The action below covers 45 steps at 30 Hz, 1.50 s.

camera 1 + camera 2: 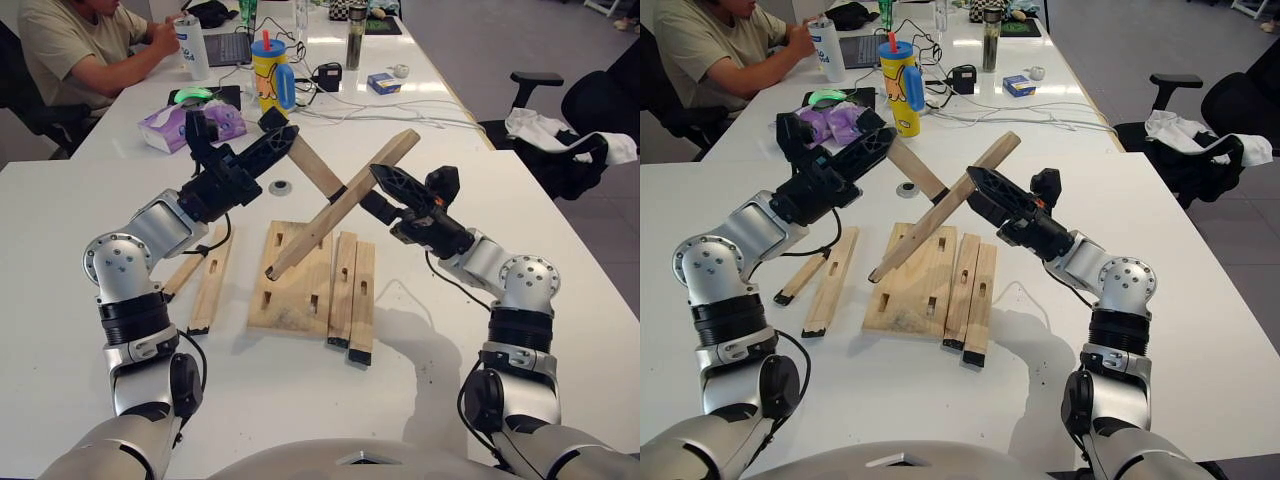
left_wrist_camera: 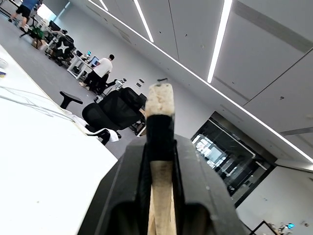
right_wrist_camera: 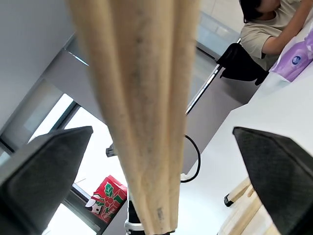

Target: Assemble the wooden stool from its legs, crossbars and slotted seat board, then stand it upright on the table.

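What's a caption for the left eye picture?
A short stick and long stick cross between the left gripper and right gripper, over the seat board.

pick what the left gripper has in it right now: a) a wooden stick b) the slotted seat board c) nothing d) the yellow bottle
a: the left gripper is shut on a wooden stick, with the stick clamped between its fingers, while the seat board lies flat.

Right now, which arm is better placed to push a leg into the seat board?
Right, probably: the right tool is around the long leg, whose near end is in the air above the seat board. The left tool holds its stick high above.
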{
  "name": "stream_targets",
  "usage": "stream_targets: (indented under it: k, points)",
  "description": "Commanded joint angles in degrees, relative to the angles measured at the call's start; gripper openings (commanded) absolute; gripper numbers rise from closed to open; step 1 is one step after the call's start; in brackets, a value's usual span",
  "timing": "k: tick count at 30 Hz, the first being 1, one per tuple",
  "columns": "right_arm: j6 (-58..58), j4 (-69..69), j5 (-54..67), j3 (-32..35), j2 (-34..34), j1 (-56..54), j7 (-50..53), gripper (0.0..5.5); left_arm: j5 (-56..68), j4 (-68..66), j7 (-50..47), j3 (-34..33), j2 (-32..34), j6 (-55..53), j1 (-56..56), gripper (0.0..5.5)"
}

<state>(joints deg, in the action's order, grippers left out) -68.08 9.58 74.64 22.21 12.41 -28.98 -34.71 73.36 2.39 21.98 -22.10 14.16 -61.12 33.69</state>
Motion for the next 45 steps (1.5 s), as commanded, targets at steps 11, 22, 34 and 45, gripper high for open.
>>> stream_targets:
  k: [11, 22, 34, 45]
  points:
    - [2.62, -2.81, 3.33, -0.06, -0.45, 0.19, -1.65, 2.92, 6.22, -1.97, -3.13, 0.7, 1.85, -2.45, 0.49, 0.41]
    - [5.07, -3.01, 2.88, -0.04, -0.59, 1.11, -4.0, 2.08, 4.61, -2.28, -2.56, 0.84, 3.38, 0.63, 1.49, 1.33]
    - [8.73, -9.44, 1.38, -0.43, 3.19, 5.91, -8.69, 2.08, -4.11, -4.08, -0.22, -5.33, 13.33, 10.88, -2.63, 3.03]
    - [22.11, -8.51, -17.19, -10.5, 10.27, 7.78, -25.29, 2.08, -36.7, 16.26, 27.1, 27.05, 30.05, 24.07, -30.42, 3.34]
